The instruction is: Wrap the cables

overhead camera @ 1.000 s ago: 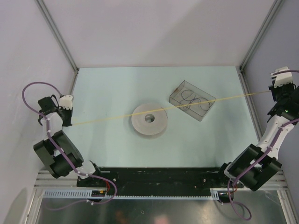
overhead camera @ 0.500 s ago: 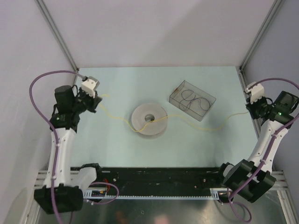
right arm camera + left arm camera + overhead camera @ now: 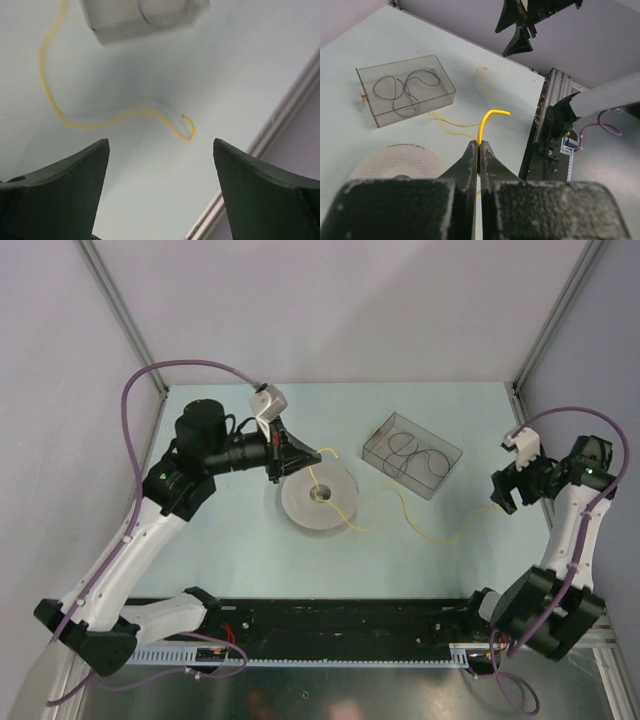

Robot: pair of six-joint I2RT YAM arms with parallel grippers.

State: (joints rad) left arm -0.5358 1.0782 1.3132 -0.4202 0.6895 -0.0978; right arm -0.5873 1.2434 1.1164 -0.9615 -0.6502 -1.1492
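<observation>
A thin yellow cable lies slack in loose curves on the pale table, from the white spool towards the right. My left gripper hovers high above the spool. It is shut on the cable near one end, and a short curled tip sticks out past the fingertips. My right gripper stands open above the table with nothing between its jaws. In the right wrist view the cable's other end lies loose on the table below it.
A clear plastic box holding dark wire loops sits right of the spool, also visible as the box in the left wrist view. Metal frame posts and walls close in the table's sides. The black base rail runs along the near edge.
The right gripper opened and let go of the cable, which went from taut to slack on the table. The left arm swung from the far left to the spool, carrying its cable end.
</observation>
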